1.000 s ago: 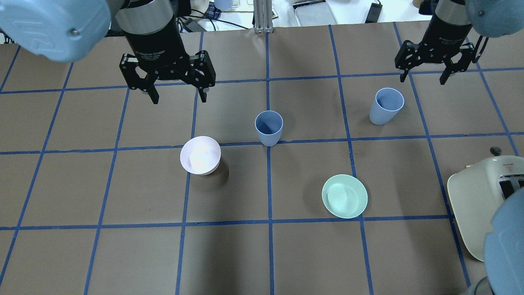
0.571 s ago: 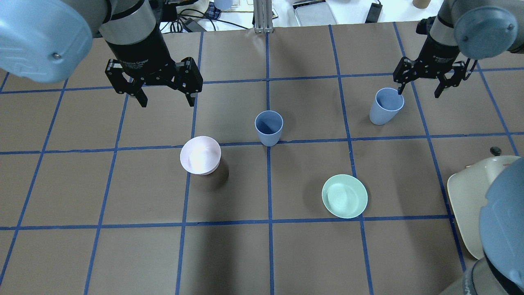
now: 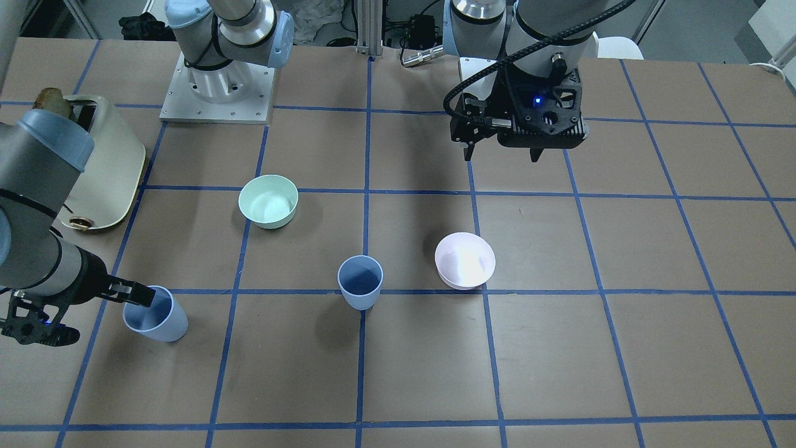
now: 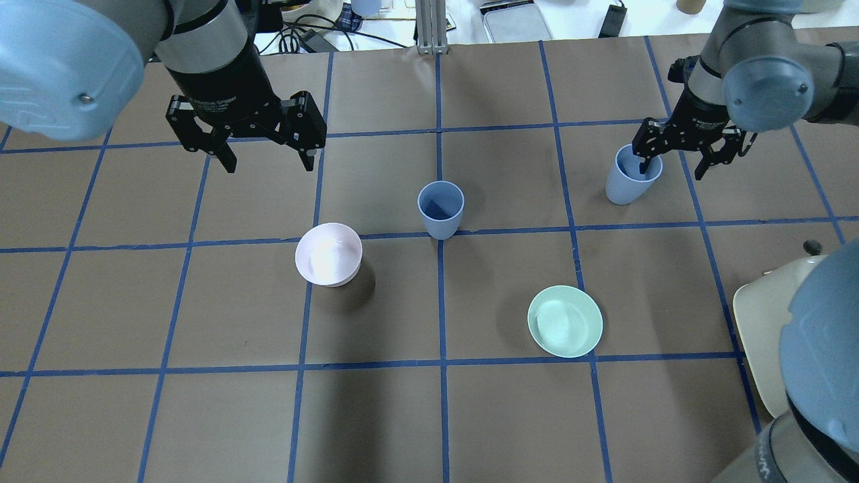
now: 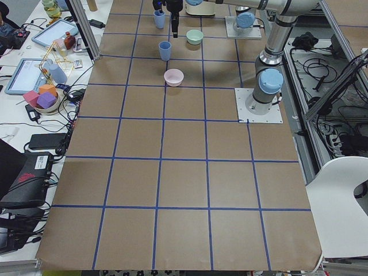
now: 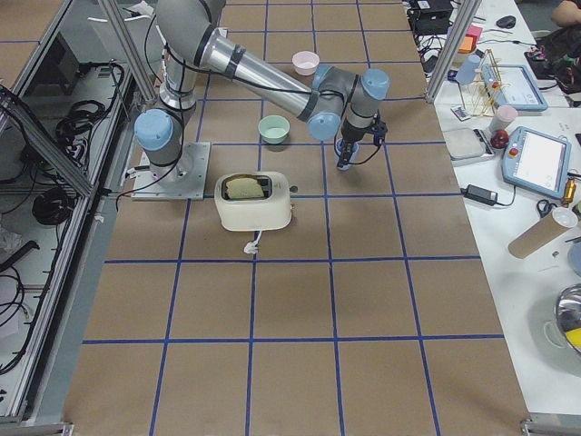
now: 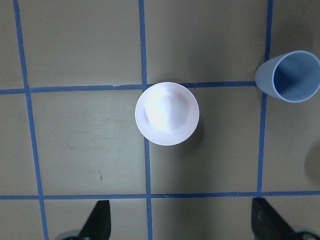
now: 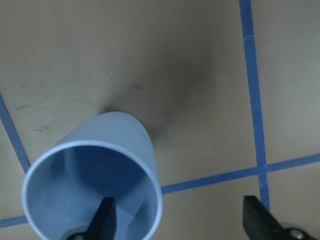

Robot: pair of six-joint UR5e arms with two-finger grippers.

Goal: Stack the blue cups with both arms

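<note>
Blue plastic of the cup [image 4: 621, 188] is taking one finger of the spread right pincer [image 4: 671, 170] inside, so an uneven closing is risking tipping it over.

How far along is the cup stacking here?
Nothing is stacked yet: the middle cup and the far-right cup stand apart on the table. In hand: the right gripper is open at the far-right cup, one of its fingers inside the rim, the other outside. The left gripper hangs open, holding nothing. Left: close, lift, and nest one cup in the other.
</note>
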